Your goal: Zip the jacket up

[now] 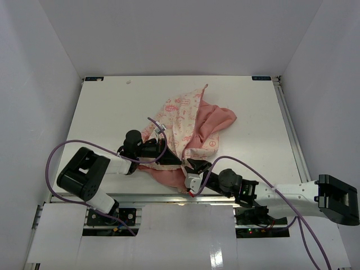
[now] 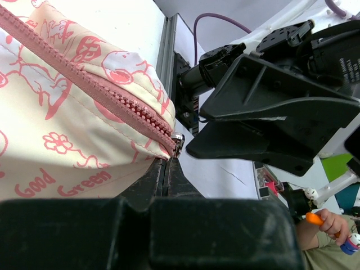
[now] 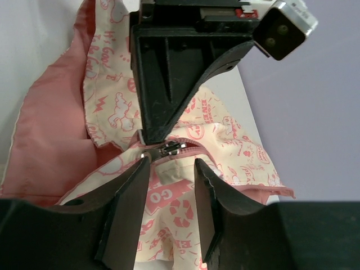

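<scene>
Left claw (image 2: 167, 166) is closed tight, fingertips pressed together and pinching the bottom hem of the small soft cream jacket with pink printed pattern (image 1: 191, 121), right under the low end of its pink zipper strip (image 2: 84, 79). The small silver metal slider (image 2: 178, 140) sits at that low end, touching the fabric just above my left fingertips. Teeth further up the strip are not joined in the left wrist view; I can't tell whether those just above the slider are.

Right claw (image 3: 171, 163) has its jaws apart and is gripping nothing. The two black fingers (image 3: 126, 208) straddle the cream fabric just below the slider (image 3: 169, 149), tips near it but not on it. From the right wrist view my left claw comes down from above, with its tip at the slider's left end. Both claws meet at the same spot, nearly nose to nose.

Jacket lies crumpled around the middle of the white tabletop (image 1: 112, 107), in the near half, with one cream panel pulled into a point toward the far edge. Its plain salmon-pink lining (image 1: 219, 121) is turned out on the right side and along the hem closest to the near edge. The pinched zipper end is lifted off the surface, and the fabric is taut there.

Left claw (image 1: 178, 162) reaches in from the near-left, right claw (image 1: 191, 165) from the near-right. A purple cable (image 1: 56, 152) loops off the left arm. A metal rail (image 1: 157, 197) runs along the tabletop's near edge.
</scene>
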{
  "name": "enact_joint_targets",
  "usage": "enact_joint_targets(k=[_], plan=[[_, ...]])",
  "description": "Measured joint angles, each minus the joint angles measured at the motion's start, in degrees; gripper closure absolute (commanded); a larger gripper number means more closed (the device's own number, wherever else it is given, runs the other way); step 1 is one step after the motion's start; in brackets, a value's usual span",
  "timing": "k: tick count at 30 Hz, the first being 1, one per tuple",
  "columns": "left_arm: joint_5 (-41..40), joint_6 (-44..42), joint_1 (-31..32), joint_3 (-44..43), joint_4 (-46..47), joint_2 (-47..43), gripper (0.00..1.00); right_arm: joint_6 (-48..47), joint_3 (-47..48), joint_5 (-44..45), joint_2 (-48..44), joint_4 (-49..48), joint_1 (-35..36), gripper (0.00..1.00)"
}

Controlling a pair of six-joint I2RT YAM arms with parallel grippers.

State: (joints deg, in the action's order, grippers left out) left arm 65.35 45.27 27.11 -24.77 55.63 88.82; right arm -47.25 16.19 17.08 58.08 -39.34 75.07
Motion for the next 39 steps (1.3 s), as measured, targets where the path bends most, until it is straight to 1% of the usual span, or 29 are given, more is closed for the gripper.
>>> enact_joint_targets(k=[6,25,34,39], plan=[[0.33,0.98,-0.02,0.0,0.6,0.02,1.0,-0.68,0.0,1.88,2.67,-0.01,1.21,0.56],[1.34,3.45,-0.33,0.0,3.56,1.53,1.0,-2.64,0.27,3.94,4.24,-0.38,2.63,0.57],[1.59,4.25,-0.33,0.09,4.79,1.84,1.0,-3.51,1.09,5.32,6.26,-2.39,3.1,0.58],[1.63,4.51,-0.33,0.09,5.29,1.85,1.0,-4.12,1.17,5.53,6.28,-3.52,3.14,0.6]])
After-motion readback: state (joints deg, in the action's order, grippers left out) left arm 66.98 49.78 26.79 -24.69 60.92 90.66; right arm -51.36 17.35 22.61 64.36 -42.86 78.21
